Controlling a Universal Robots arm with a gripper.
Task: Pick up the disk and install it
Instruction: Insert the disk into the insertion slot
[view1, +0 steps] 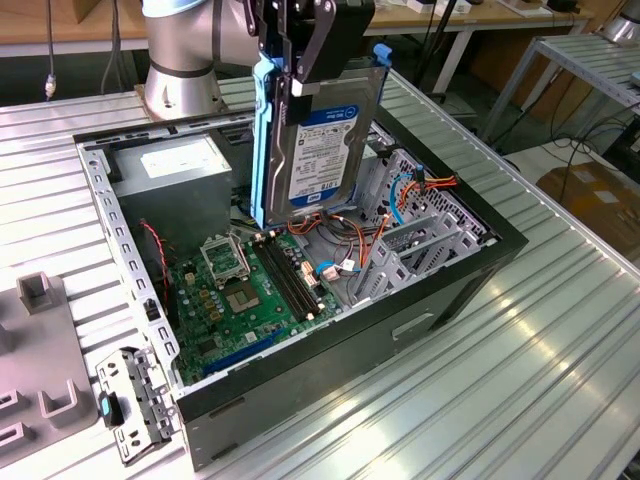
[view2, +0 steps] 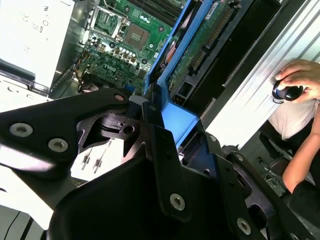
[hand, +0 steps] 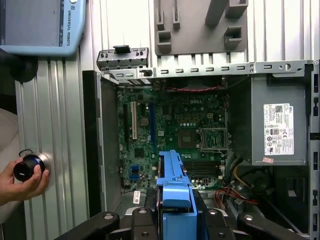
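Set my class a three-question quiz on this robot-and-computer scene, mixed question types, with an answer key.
1. Fill in: the gripper is shut on the ____.
2. True or false: the disk hangs over the open case.
3. In the exterior view, the power supply lies toward which side of the disk? A) right B) left C) directly beneath
Key: 1 disk; 2 true; 3 B.
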